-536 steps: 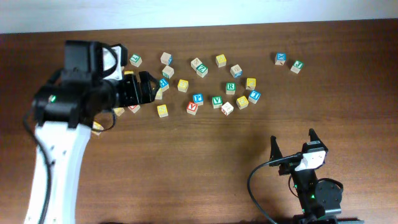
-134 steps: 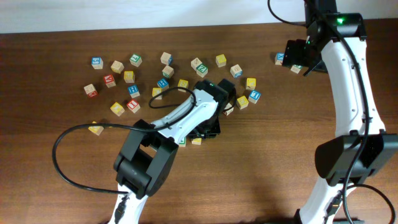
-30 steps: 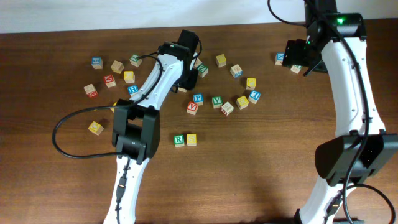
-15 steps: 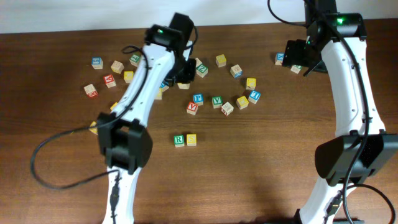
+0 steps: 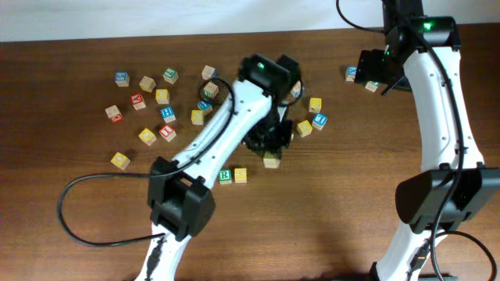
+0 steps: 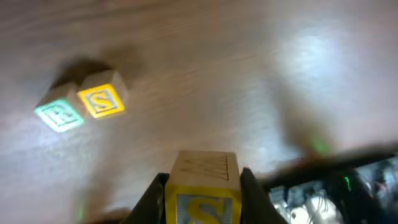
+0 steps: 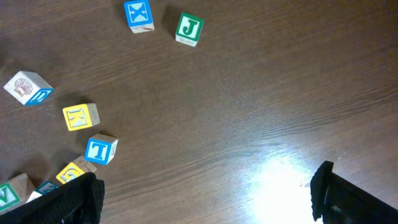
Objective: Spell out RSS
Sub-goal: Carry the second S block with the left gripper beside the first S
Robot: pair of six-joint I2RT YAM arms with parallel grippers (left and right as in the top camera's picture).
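In the left wrist view my left gripper (image 6: 202,202) is shut on a wooden block with a yellow-framed S (image 6: 202,186), its black fingers (image 6: 154,199) pressed against both sides. Overhead, that held S block (image 5: 271,161) hangs just right of the row on the table. The row is a green R block (image 5: 225,176) touching a yellow S block (image 5: 241,175). Both also show in the left wrist view, the R block (image 6: 59,115) and the S block (image 6: 101,101) ahead to the left. My right gripper (image 7: 205,199) stands wide open over bare wood at the back right (image 5: 373,72).
Several loose letter blocks (image 5: 315,104) lie along the back, some at the left (image 5: 162,96) and some by the left arm. A blue block (image 7: 138,14) and a green J block (image 7: 188,28) sit under the right arm. The left arm's cable (image 5: 86,195) loops over the front left.
My left gripper closed on an S block among the back blocks, then swung forward and right with it to a spot beside the R and S pair. The right arm moved from the front right to the back right.
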